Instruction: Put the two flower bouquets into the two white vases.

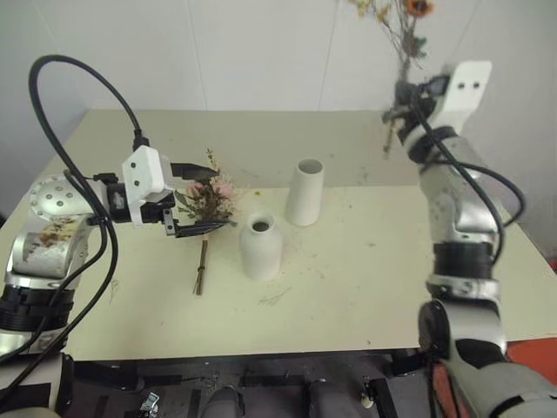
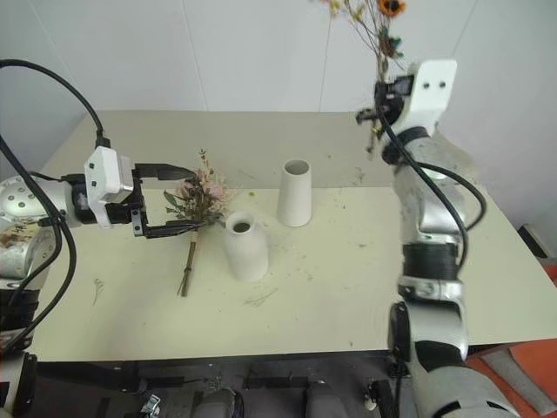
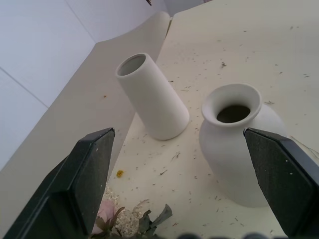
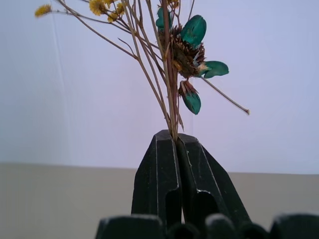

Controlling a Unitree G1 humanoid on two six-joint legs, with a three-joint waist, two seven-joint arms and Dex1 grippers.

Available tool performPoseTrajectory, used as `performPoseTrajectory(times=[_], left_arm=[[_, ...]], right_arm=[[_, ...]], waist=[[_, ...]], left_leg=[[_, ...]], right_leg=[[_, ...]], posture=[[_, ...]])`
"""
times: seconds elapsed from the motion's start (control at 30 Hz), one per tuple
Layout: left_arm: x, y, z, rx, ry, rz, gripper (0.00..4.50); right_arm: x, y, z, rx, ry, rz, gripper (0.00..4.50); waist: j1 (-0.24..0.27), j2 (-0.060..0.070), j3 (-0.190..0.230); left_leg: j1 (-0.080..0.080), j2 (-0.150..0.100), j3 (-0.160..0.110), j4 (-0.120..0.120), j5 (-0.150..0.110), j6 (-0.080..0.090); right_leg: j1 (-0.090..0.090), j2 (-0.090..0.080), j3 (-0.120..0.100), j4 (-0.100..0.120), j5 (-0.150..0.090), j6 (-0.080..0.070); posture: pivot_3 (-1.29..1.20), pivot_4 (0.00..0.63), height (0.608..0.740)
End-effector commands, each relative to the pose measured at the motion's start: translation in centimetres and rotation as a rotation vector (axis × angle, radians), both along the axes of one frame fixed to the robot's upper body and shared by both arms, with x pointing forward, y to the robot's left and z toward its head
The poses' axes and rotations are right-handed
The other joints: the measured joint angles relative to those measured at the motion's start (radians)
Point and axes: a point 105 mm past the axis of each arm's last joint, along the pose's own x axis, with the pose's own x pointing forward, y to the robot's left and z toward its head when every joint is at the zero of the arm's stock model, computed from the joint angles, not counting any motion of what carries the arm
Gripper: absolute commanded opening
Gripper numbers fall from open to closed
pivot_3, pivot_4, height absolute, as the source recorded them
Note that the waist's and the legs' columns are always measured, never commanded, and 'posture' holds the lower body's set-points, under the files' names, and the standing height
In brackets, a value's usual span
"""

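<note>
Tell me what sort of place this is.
Probably a lab or test room, not a home: a plain pale table littered with dried plant bits stands against bare white walls, with only two white vases and dried flowers laid out.

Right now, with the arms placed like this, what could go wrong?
1. The right fingers pinch only the thin stems of the sparse yellow-orange dried sprig, held high; it may slip or snap.
2. The open left fingers hover above the pink-and-cream dried bouquet, near the short white ceramic bottle vase; lifting could bump it.

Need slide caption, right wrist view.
Right gripper shut on thin yellow-orange dried sprig, held upright before a pale wall.
</note>
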Motion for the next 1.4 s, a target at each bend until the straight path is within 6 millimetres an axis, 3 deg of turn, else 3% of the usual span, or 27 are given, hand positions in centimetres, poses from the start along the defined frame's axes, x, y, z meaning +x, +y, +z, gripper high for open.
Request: performPoseTrajectory(times=[0.03, 0.2, 0.33, 0.53, 0.8, 1.17, 1.3, 1.4], left_arm=[[-0.2, 1.6, 1.7, 0.002, -0.075, 0.069, 4.50], [-1.0, 2.6, 1.6, 0.017, -0.071, 0.110, 4.50], [-1.7, 2.9, 1.6, 0.014, -0.068, 0.127, 4.50], [-2.2, 2.4, 1.5, 0.009, -0.062, 0.121, 4.50], [-1.9, 1.9, 1.6, 0.000, -0.051, 0.098, 4.50], [-2.2, 2.1, 1.3, 0.008, -0.045, 0.112, 4.50], [-2.3, 2.3, 1.2, 0.008, -0.040, 0.119, 4.50], [-2.2, 2.1, 1.2, 0.014, -0.040, 0.114, 4.50]], right_arm=[[0.3, 0.6, 1.7, 0.097, -0.077, 0.073, 0.05], [1.3, 2.9, 0.7, 0.121, -0.057, 0.151, 0.05], [0.9, 4.2, 0.0, 0.143, -0.059, 0.214, 0.05], [-0.1, 5.1, -0.6, 0.148, -0.089, 0.253, 0.05], [0.2, 6.4, -4.1, 0.071, -0.057, 0.302, 0.05], [-0.4, 7.5, -4.8, 0.042, -0.081, 0.353, 0.05], [-1.1, 7.5, -5.1, 0.041, -0.086, 0.385, 1.05], [-1.7, 7.5, -5.6, 0.023, -0.090, 0.401, 2.09]], waist=[[0.000, 0.000, 0.000], [0.001, 0.001, 0.001], [0.002, 0.002, 0.001], [0.003, 0.002, 0.001], [-0.001, 0.002, 0.001], [0.000, 0.002, 0.001], [0.001, 0.002, 0.001], [0.001, 0.002, 0.001]], left_leg=[[0.000, 0.000, 0.000, 0.000, 0.000, 0.000], [0.000, 0.000, 0.000, -0.003, 0.000, 0.000], [-0.001, 0.000, 0.000, -0.004, 0.000, 0.000], [-0.001, 0.000, 0.000, -0.006, 0.000, 0.000], [0.000, 0.000, 0.000, -0.006, 0.000, 0.000], [0.000, 0.000, 0.000, -0.006, 0.000, 0.000], [0.000, 0.000, 0.000, -0.006, 0.000, 0.000], [0.000, 0.000, 0.000, -0.007, 0.000, 0.000]], right_leg=[[0.000, 0.000, 0.000, 0.000, 0.000, 0.000], [0.000, 0.000, 0.000, 0.000, 0.000, 0.000], [-0.001, -0.001, -0.001, 0.000, 0.000, 0.000], [-0.001, -0.001, -0.002, 0.000, 0.000, 0.000], [-0.001, 0.000, -0.001, 0.000, 0.000, 0.000], [-0.001, 0.000, -0.001, 0.000, 0.000, 0.000], [-0.001, 0.000, -0.002, 0.000, 0.000, 0.000], [-0.001, 0.000, -0.002, 0.000, 0.000, 0.000]], posture=[[0.00, 0.150, 0.740], [0.00, 0.150, 0.740], [0.00, 0.150, 0.740], [0.00, 0.150, 0.740], [0.00, 0.150, 0.740], [0.00, 0.150, 0.740], [0.00, 0.150, 0.740], [0.00, 0.150, 0.740]])
